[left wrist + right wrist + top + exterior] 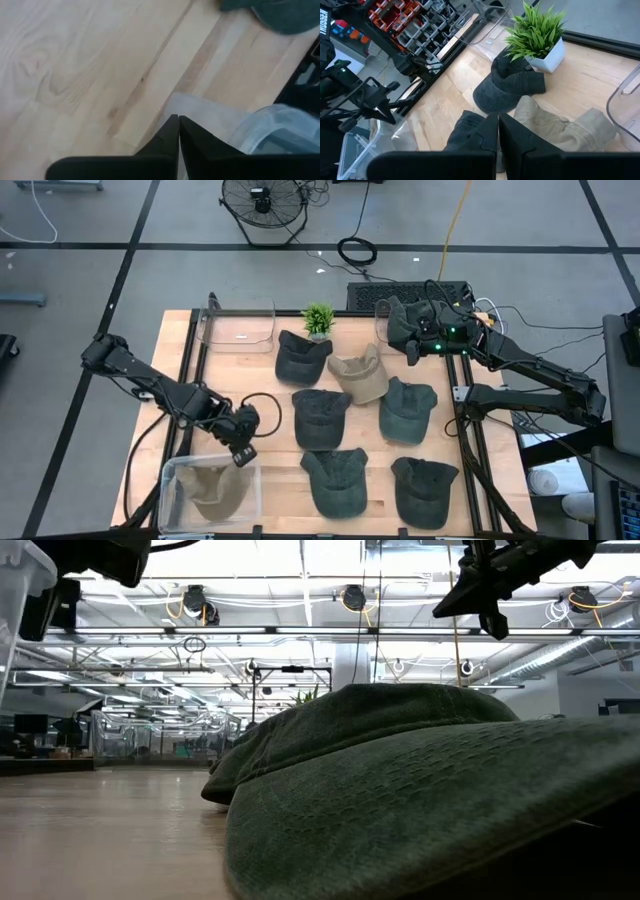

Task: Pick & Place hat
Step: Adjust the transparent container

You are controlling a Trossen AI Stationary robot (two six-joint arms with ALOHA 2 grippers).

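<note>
Hat (213, 488), tan, lies inside the clear bin (172, 472) at the tabletop's (270, 470) near-left corner, left gripper (243, 450) clenched empty just above its rim, right gripper (412, 348) clenched and idle; the arm should lift clear before seeking another hat

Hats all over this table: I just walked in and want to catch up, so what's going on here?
A two-armed robot is sorting hats. The left gripper hangs shut and empty just above the clear bin at the table's near left corner, which already holds a tan hat. The right gripper is shut and empty, held near the far right edge. Five dark hats and one tan hat still lie on the table, near a small potted plant.
</note>
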